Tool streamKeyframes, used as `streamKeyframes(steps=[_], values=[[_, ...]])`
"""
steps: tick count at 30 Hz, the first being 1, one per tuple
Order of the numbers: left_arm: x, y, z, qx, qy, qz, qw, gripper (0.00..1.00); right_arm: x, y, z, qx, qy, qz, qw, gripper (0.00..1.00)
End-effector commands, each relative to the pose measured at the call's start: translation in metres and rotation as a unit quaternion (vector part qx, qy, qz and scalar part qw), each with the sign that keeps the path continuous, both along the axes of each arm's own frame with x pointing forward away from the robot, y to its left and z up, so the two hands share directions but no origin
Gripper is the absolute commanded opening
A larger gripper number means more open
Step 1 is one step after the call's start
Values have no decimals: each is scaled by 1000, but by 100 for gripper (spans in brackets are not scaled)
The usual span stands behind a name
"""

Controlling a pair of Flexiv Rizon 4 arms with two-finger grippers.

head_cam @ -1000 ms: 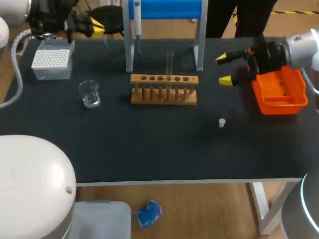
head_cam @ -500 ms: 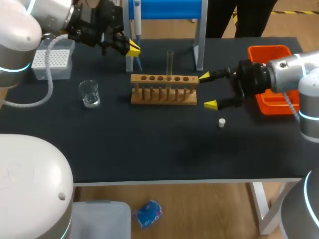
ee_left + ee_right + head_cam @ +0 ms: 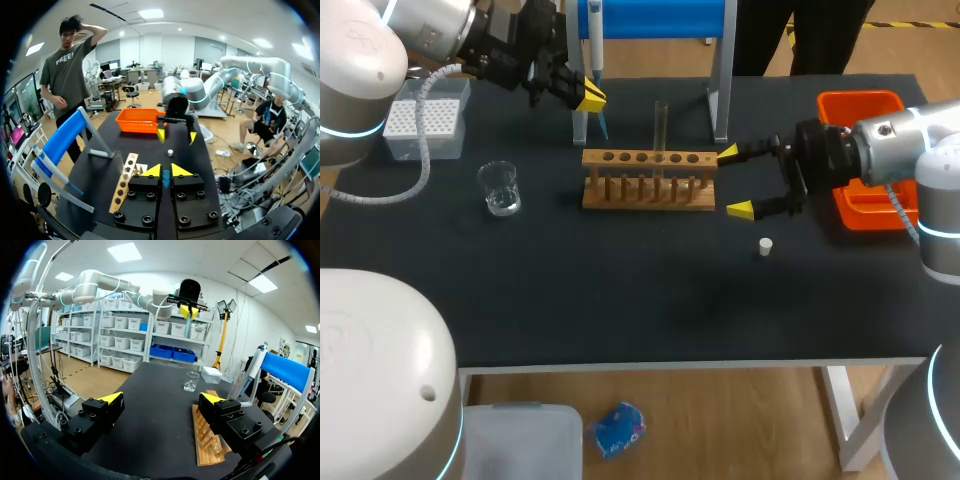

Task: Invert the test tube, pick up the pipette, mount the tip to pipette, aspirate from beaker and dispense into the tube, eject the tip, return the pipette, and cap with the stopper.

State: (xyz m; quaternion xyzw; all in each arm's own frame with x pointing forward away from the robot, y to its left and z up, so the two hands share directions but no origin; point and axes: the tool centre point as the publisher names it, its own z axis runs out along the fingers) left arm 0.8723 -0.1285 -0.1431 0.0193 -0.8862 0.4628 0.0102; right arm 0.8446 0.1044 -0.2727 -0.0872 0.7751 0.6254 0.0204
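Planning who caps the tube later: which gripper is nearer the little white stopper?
Right. The right gripper hangs open just beyond the stopper, beside the end of the test tube rack. The left gripper is far across the table, shut on a pipette tip at the blue stand.

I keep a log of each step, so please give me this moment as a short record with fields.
left hand: shut on pipette tip, at the blue stand
right hand: open, beside the rack end
test tube: stands in rack
stopper: loose on table
beaker: left of rack
tip box: beyond the beaker
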Motion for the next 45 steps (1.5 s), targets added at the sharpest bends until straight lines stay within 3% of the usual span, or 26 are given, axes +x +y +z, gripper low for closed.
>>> streamKeyframes(steps=[1, 7, 11, 18, 36, 45], values=[[4, -25, -12, 4, 25, -19, 999, 0, -3, 12, -4, 17, 6, 12, 1000, 100], [-10, -56, -29, 25, 49, -34, 998, 0, -7, 29, -10, 47, 24, 18, 998, 100], [-17, -67, -34, 57, 56, -39, 996, 0, -8, 38, -11, 63, 32, 17, 997, 100], [-25, -79, -42, 73, 70, -52, 993, 0, -8, 48, -7, 77, 30, 17, 996, 100], [-25, -79, -42, 73, 70, -52, 993, 0, -3, 81, 29, 92, 56, 1, 994, 100], [-25, -79, -42, 73, 70, -52, 993, 0, -8, 104, 38, 95, 98, -18, 990, 100]])
